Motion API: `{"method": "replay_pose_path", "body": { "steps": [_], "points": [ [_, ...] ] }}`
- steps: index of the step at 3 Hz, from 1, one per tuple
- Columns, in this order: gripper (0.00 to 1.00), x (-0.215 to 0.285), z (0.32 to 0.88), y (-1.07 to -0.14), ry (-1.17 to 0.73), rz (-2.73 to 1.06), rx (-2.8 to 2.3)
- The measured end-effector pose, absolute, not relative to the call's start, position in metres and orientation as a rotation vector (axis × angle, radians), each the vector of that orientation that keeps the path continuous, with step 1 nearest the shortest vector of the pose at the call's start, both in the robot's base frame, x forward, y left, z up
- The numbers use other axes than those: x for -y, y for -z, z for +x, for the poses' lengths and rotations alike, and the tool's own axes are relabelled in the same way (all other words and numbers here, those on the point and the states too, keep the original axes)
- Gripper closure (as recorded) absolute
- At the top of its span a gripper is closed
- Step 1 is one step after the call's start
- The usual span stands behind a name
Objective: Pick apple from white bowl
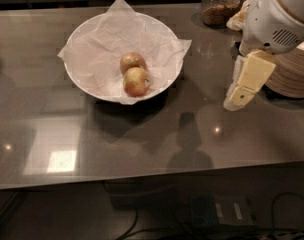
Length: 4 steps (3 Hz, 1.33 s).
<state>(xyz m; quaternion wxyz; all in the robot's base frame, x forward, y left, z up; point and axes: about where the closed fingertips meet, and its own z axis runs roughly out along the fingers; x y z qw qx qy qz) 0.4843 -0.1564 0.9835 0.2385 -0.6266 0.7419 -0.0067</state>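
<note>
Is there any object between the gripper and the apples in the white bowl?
No object stands on the counter between the gripper, at the right, and the white bowl. Only the bowl's right rim and the raised tissue paper lie before the apples, so reaching from above seems wise.

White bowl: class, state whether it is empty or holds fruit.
Not empty: the white bowl holds two touching apples on tissue. The pincer hangs to its right, over the table.

Dim overhead lighting. Square glare on counter (142,149), front left. Soft shadows beneath white bowl (159,84) and gripper (234,101) at right.
</note>
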Motion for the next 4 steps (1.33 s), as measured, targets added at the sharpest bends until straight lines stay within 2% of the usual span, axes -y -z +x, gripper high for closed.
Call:
{"method": "replay_pose_path", "body": {
  "steps": [1, 2, 4],
  "points": [
    [0.0, 0.1, 0.501, -0.998, -0.002, -1.818, -1.863],
    [0.0, 0.064, 0.516, -0.999, 0.007, -1.913, -1.737],
    [0.0, 0.062, 0.519, -1.002, 0.018, -1.897, -1.72]
  ]
}}
